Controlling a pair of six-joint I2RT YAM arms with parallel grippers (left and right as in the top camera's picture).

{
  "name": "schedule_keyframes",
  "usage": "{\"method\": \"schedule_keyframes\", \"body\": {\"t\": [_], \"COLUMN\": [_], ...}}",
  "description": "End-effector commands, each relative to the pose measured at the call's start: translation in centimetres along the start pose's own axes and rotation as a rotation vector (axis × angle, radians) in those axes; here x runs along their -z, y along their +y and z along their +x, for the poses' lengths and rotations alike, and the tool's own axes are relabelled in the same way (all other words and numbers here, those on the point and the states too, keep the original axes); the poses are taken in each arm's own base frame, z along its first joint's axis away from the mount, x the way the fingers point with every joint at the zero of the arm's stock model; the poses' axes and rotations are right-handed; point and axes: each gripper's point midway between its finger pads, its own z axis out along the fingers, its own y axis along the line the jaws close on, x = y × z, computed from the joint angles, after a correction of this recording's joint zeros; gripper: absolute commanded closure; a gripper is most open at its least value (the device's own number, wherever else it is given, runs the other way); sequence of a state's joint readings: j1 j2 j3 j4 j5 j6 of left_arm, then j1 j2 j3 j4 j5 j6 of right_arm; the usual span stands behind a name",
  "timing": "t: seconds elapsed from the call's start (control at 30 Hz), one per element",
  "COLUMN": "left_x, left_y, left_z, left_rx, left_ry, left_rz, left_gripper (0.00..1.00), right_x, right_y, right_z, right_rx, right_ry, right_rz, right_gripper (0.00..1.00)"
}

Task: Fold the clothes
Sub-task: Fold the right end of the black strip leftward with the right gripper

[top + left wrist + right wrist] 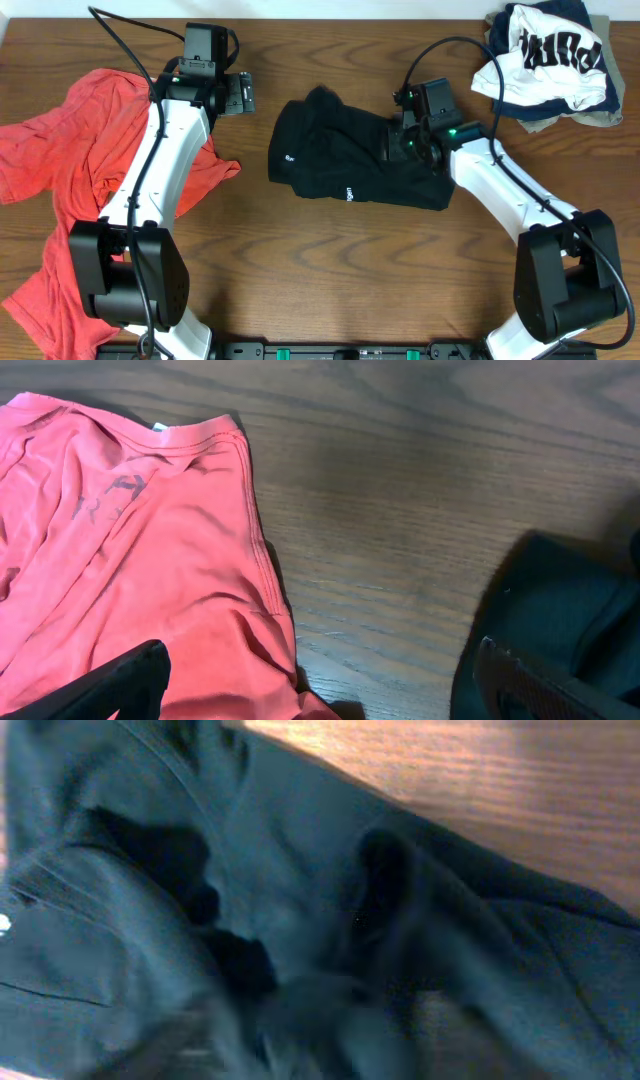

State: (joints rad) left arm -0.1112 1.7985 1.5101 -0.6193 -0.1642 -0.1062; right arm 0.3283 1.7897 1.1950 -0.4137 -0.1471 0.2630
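Observation:
The black T-shirt (345, 160) lies bunched in a rough rectangle at the table's middle, with small white logos near its front edge. My right gripper (397, 142) is down on its right part. In the right wrist view dark fabric (300, 870) fills the blurred frame, and a bunch of it sits between the fingers (320, 1025). The coral-red T-shirt (70, 160) lies spread at the left, partly under my left arm. My left gripper (238, 95) is open and empty above bare wood, between the red shirt (150, 560) and the black shirt (575, 600).
A heap of white, navy and tan garments (548, 55) lies at the back right corner. The wooden table (330, 270) shows bare in front of the black shirt. Both arm bases stand at the front edge.

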Motion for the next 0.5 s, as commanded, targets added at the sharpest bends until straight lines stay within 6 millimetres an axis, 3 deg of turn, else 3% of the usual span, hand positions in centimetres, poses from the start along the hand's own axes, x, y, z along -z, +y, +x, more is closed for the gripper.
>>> {"method": "schedule_keyframes", "body": {"t": [0.0,0.1,0.2,0.3,0.4,0.47], "left_x": [0.8,0.8,0.8,0.8,0.8,0.8], "left_y": [0.5,0.5,0.5,0.5,0.5,0.5], "left_z": [-1.1,-1.1,-1.1,-1.1,-1.1,-1.1], "left_rx": [0.003,0.003,0.003,0.003,0.003,0.003], "left_ry": [-0.035,-0.034,-0.034,-0.035,-0.034,-0.034], "left_rz": [-0.009,-0.009,-0.009,-0.009,-0.009,-0.009], "left_gripper": [0.02,0.02,0.02,0.02,0.02,0.02], "right_x": [-0.1,0.8,1.3,1.3,1.3,1.3], "right_y": [1.9,2.8,1.7,0.3,0.3,1.1], "right_z": [0.0,-0.6,-0.8,0.5,1.8,2.5], "right_rx": [-0.018,-0.022,-0.042,-0.066,-0.065,-0.052], "right_ry": [0.012,0.008,0.013,0.069,0.117,0.144], "right_rz": [-0.09,-0.151,-0.12,-0.077,-0.067,-0.077], "right_gripper": [0.03,0.01,0.01,0.14,0.27,0.45]}}
